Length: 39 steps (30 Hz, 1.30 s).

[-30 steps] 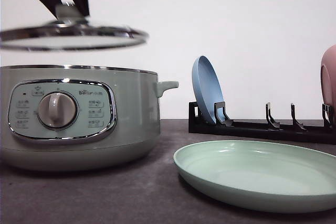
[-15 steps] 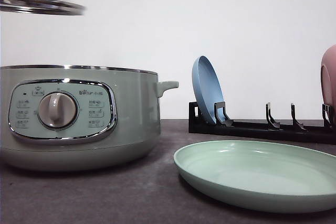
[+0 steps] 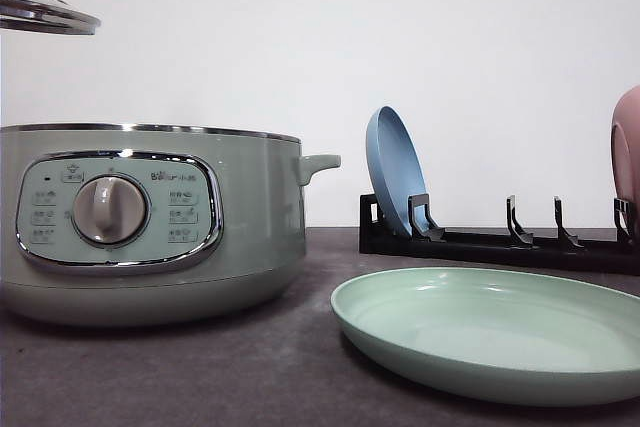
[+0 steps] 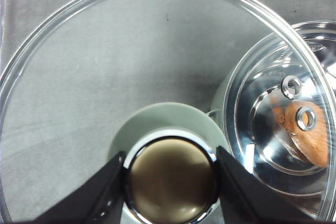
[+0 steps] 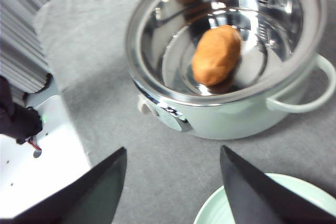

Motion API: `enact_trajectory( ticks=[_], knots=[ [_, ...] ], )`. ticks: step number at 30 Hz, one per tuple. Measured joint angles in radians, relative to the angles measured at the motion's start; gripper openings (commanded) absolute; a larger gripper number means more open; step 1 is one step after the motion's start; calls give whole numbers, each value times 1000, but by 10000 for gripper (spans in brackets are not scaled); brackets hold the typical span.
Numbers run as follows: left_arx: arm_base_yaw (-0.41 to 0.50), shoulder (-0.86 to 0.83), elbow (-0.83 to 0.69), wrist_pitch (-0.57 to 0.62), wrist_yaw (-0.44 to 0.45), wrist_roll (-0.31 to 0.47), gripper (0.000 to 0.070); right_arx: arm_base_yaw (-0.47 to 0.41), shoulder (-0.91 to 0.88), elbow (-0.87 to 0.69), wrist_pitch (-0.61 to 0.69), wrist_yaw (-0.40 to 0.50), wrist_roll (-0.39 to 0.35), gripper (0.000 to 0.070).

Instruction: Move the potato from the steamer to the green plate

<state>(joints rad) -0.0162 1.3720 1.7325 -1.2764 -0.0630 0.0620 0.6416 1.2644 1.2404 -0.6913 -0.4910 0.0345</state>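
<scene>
The potato (image 5: pixel 216 55) lay on the polished metal floor of the steamer (image 5: pixel 226 51), about in the middle of the bowl and touching nothing else, so a grip from straight above looked possible. The pot stood open on the desk (image 3: pixel 200 367) with its dial panel facing the front camera; its rim hid the potato from that side.

The lid (image 4: pixel 131 77) was up and off to the pot's left, held level by the left tool (image 4: pixel 170 174), whose fingers were clamped on either side of the lid's knob (image 4: pixel 170 179). Through the glass the potato showed as an orange blur beside the lid's edge. Holding the lid aside like that kept the mouth of the pot free for the other arm.

The right tool (image 5: pixel 173 187) hung above the desk between the pot and the green plate (image 3: pixel 490 332), its fingers spread wide and holding nothing, pointed toward the open bowl. The plate sat empty just beside the steamer on its right, a short carry away. Behind it a black rack (image 3: pixel 500 242) held a blue plate (image 3: pixel 392 172) upright, with a pink plate (image 3: pixel 627 147) at the far end, both clear of the likely path
</scene>
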Motion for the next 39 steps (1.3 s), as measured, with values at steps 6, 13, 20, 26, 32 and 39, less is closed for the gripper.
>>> enact_trajectory(
  ticks=[6,13,20,26,32,39],
  knots=[
    [13,0,0,1,2,0,2,13,23,45,-7,59,26,467],
    [22,0,0,1,1,0,1,43,176,296,-67,84,27,479],
    [22,0,0,1,2,0,1,86,414,572,-125,129,22,480],
    [22,0,0,1,2,0,1,125,580,714,-127,183,22,493],
    [22,0,0,1,2,0,1,158,712,741,-104,247,21,497],
    [22,0,0,1,2,0,1,182,812,741,-62,315,17,497]
  ],
)
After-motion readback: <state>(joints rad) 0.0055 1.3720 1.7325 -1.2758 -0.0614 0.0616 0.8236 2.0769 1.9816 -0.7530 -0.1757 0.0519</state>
